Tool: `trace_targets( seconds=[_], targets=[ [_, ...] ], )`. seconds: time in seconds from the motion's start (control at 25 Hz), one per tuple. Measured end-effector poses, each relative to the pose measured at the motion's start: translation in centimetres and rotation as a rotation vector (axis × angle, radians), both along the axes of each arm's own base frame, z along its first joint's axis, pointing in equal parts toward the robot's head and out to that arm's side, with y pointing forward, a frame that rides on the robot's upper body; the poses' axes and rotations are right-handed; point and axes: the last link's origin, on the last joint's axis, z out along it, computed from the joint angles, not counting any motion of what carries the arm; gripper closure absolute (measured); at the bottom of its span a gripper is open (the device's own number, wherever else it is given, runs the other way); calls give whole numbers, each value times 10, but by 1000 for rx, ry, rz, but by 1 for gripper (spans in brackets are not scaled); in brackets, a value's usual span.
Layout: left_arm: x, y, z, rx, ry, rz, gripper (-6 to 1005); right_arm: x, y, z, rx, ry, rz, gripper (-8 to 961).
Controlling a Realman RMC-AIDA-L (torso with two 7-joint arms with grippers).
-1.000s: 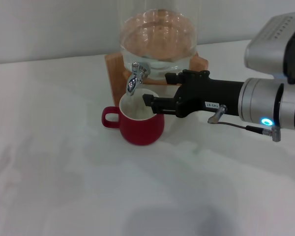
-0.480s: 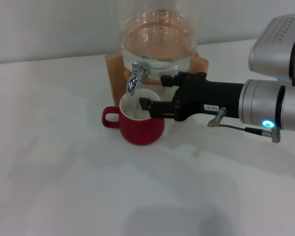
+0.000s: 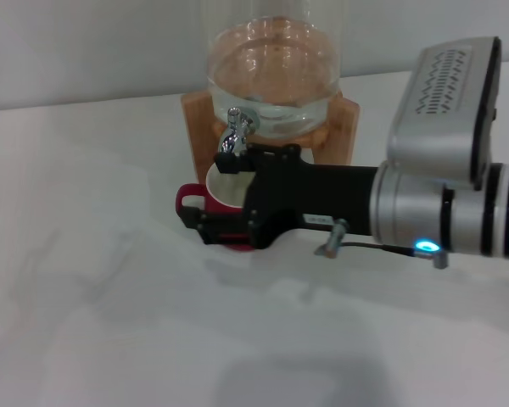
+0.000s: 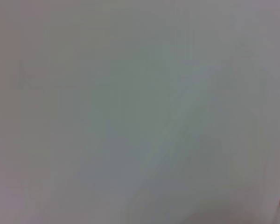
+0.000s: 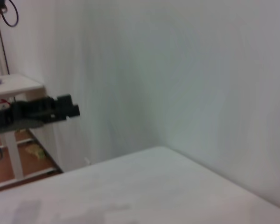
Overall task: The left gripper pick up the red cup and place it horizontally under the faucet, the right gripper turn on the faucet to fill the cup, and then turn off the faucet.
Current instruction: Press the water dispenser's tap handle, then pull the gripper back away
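Head view, left to right. Table (image 3: pixel 85 322) bare across the left half. Left gripper seen at the left of the right wrist view; its wrist camera showed only a blank pale surface, so its fingers could not be judged.

Centre: red cup (image 3: pixel 187 200) stood upright under the faucet (image 3: pixel 232 136), only its handle, a sliver of base and part of the white inside showing. Glass dispenser (image 3: pixel 271 76) on its wooden stand (image 3: pixel 343 127) behind, upper centre.

Right gripper (image 3: pixel 205 227) had swung forward and leftward within the last second: previously its fingers sat level with the cup's rim on the right side, now the black wrist lay across the cup's front, tips low at the cup's left near the handle. The fingers were spread; they did not look to be on the faucet.

Judgement: cup placed, so faucet step in hand, and this shift brought the gripper closer to the tap. Risk of nudging the cup.
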Motion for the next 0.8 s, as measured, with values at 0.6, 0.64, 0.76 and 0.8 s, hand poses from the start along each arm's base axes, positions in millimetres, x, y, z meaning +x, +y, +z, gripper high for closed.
trace_targets(
  seconds=[0.6, 0.64, 0.76, 0.8],
  targets=[
    [0, 8, 0, 0, 17, 16, 154, -6, 8, -20, 77, 53, -78, 159],
    [0, 9, 0, -2, 19, 13, 154, -5, 8, -20, 79, 53, -81, 159],
    [1, 9, 0, -2, 20, 11, 154, -3, 10, -21, 92, 52, -92, 159],
    [1, 9, 0, -2, 20, 11, 154, -1, 11, -21, 95, 49, -96, 159]
  ],
)
